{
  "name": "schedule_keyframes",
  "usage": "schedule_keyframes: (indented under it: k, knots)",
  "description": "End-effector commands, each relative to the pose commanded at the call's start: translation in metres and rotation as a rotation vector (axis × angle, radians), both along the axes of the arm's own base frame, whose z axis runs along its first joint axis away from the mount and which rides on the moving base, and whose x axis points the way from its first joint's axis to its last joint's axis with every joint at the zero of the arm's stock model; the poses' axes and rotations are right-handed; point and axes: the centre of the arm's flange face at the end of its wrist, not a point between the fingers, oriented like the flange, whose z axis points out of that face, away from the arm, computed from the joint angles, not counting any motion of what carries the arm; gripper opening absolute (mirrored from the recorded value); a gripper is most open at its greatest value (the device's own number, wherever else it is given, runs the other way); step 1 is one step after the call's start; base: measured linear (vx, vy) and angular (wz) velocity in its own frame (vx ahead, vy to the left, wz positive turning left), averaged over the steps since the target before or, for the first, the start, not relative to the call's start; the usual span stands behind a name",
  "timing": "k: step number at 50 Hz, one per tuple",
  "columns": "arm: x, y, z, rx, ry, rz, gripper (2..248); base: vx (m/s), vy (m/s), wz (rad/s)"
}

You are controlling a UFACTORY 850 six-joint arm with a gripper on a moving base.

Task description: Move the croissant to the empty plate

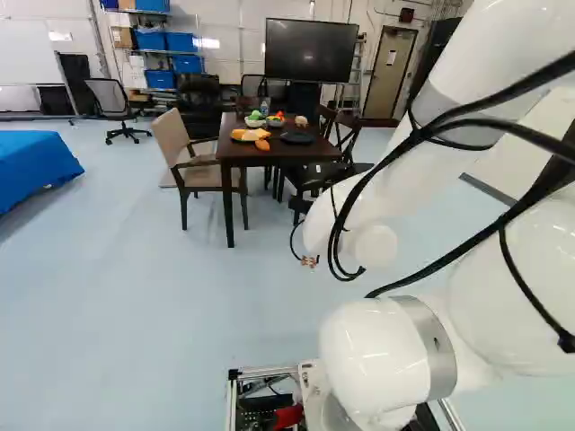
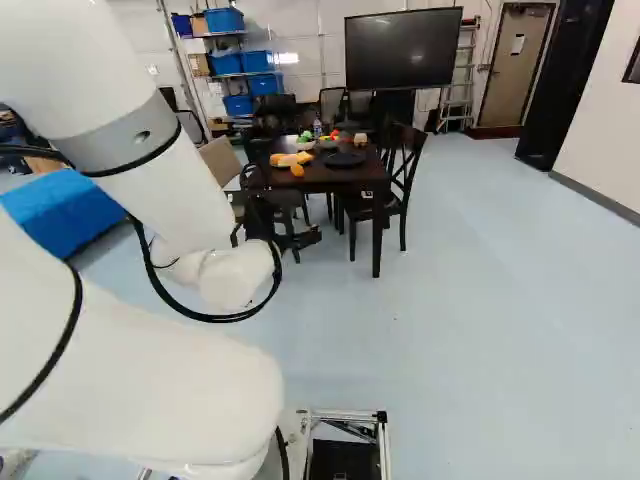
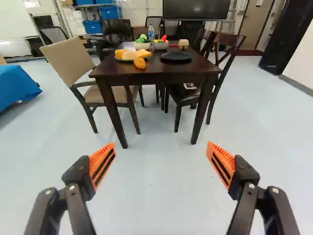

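On table | plate: yellow food; near black plate | bowl: green pieces | second bowl: red, yellow pieces | hand: open

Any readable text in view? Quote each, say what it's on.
No text can be read.
White lettering on the black item on the dark chair: too small.
Label on the bottle: too small.
Paper on the door: too blurred to tell if it bears text.

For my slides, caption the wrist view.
Open claw faces a dark table bearing a loaded plate and an empty black one.
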Motion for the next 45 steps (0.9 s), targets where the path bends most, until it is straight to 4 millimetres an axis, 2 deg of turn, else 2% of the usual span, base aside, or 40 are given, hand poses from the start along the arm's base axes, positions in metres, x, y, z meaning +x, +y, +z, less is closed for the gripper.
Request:
schedule_keyframes:
  k: [45]
  knots:
    - [0.0000,0.0000,0.0000,0.000,0.000,0.000,247,0.017,-0.003,-0.003]
